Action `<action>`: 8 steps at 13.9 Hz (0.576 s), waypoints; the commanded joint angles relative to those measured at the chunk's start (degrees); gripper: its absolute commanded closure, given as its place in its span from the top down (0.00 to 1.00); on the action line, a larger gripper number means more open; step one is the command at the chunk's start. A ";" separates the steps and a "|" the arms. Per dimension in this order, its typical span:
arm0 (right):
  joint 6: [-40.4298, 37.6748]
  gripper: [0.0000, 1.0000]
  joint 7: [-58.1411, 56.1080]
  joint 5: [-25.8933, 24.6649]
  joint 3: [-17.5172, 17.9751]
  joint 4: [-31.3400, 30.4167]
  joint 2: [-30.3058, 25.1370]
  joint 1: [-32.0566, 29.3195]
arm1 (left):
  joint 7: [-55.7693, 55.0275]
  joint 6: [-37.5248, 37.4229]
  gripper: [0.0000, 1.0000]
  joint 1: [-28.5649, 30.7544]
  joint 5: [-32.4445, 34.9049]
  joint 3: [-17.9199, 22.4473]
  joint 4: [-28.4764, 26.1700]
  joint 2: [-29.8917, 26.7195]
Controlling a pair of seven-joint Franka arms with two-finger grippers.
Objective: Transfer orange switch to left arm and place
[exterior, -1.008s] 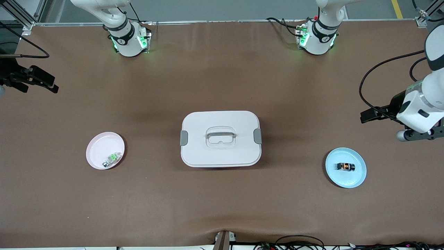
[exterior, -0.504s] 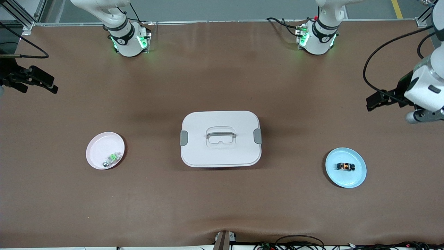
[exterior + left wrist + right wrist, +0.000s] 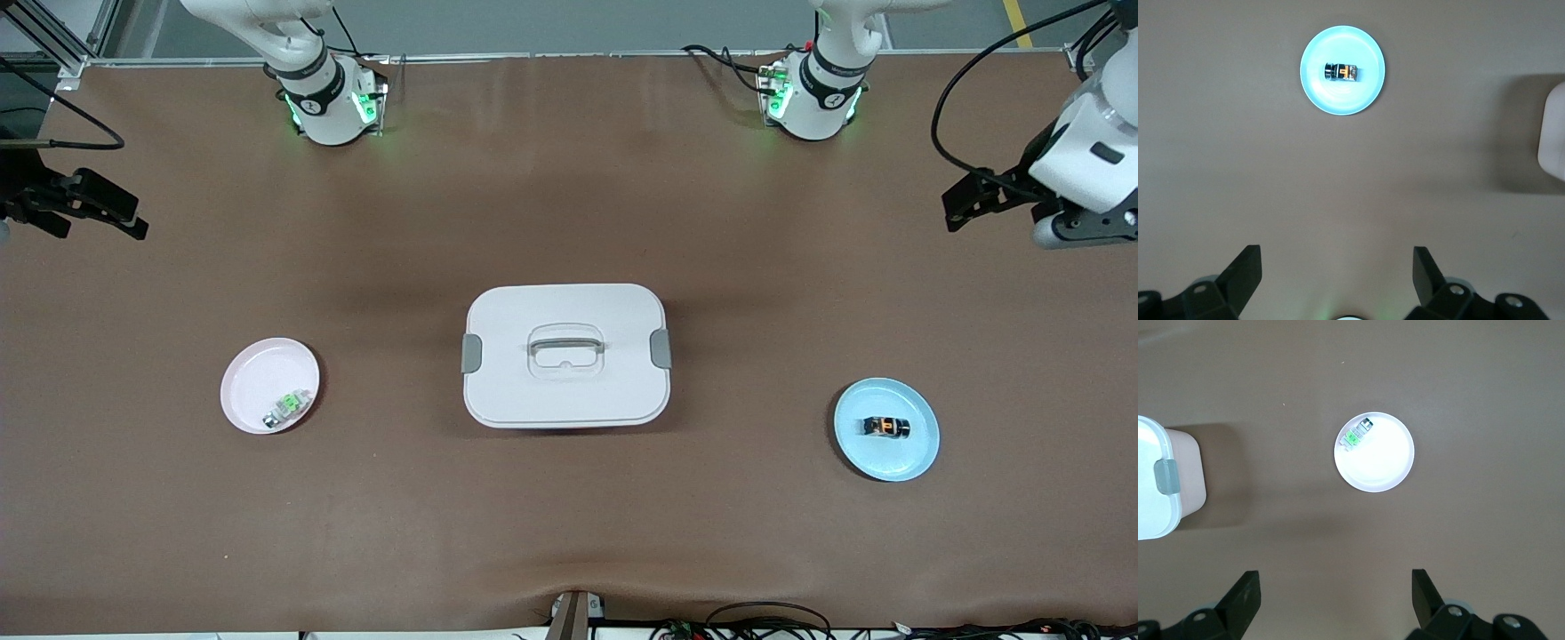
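Observation:
The orange switch (image 3: 885, 428) (image 3: 1342, 71), tiny and black with an orange face, lies on a light blue plate (image 3: 892, 459) (image 3: 1338, 101) toward the left arm's end of the table. The white box (image 3: 565, 373) (image 3: 1555, 133) (image 3: 1151, 513) stands shut mid-table. My left gripper (image 3: 957, 210) (image 3: 1337, 257) hangs open and empty over bare table, well away from the blue plate. At the right arm's end, my right gripper (image 3: 135, 222) (image 3: 1336, 580) waits over the table's edge, open with nothing between its fingers.
A pink plate (image 3: 253, 378) (image 3: 1381, 470) holding a tiny green-and-clear component (image 3: 289, 406) (image 3: 1357, 435) sits toward the right arm's end, level with the box. Both arm bases (image 3: 329, 102) (image 3: 813, 98) stand along the table's edge farthest from the front camera. Cables trail from the left wrist.
The left arm has carried its open gripper away from the blue plate, toward the bases' edge of the table. The right arm, the box, the plates and the switch have not moved.

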 commanded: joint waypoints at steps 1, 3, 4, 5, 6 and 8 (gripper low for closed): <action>0.15 1.00 -0.49 0.23 -0.34 -0.34 -0.71 0.16 | 2.21 1.78 1.00 -0.62 -0.85 1.07 -3.92 -3.36; 0.24 1.00 -0.49 0.23 -0.34 -0.34 -0.79 0.25 | 2.30 2.31 1.00 -0.97 -0.93 1.07 -5.15 -4.68; 0.24 1.00 -0.49 0.23 -0.34 -0.34 -0.79 0.25 | 2.82 2.31 1.00 -1.15 -1.02 1.07 -5.25 -5.03; 0.24 1.00 -0.49 0.23 -0.34 -0.34 -0.71 0.33 | 4.82 2.31 1.00 -1.15 -1.72 1.16 -5.25 -5.47; 0.24 1.00 -0.49 0.23 -0.34 -0.34 -0.71 0.25 | 6.58 2.23 1.00 -1.06 -2.16 1.51 -5.25 -5.65; 0.24 1.00 -0.49 0.23 -0.34 -0.34 -0.71 0.16 | 7.04 2.31 1.00 -1.06 -2.78 1.86 -5.16 -5.47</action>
